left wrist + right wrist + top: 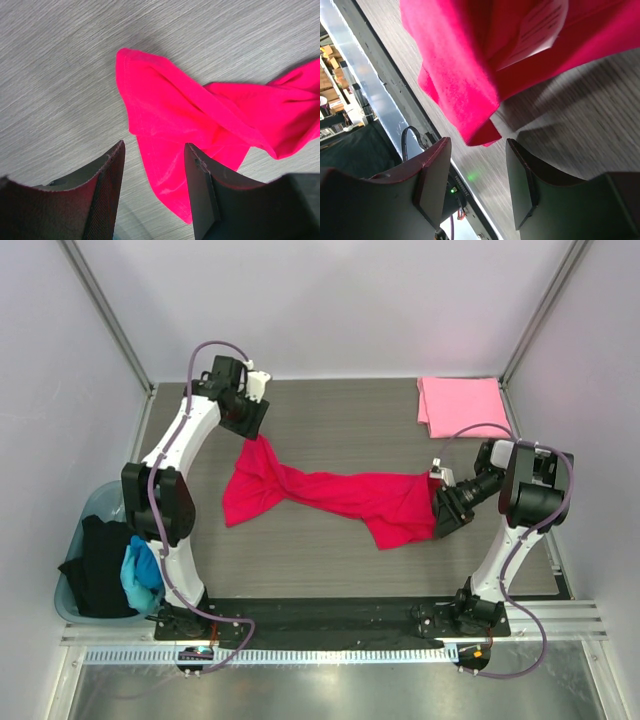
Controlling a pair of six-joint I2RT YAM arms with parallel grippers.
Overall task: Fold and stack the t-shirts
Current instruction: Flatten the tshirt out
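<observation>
Here, crimson t-shirt (330, 492) rumpled on table (330, 410), left claw (154, 147) spread above it, right claw (478, 145) spread too

You have two arms bolted to the black base rail (330, 615), the left arm (175, 480) and the right arm (520, 510). Both have slim white link shells between bulky black joint housings. A lilac-grey cable (152, 502) runs in loose loops along each arm, from the rail up to the wrist. Just on the near side of the rail, a small orange mark sits by each cable's end. In your wrist views the jaws are dark and wedge-shaped, with a fine mesh-like texture on their inner faces.
</observation>
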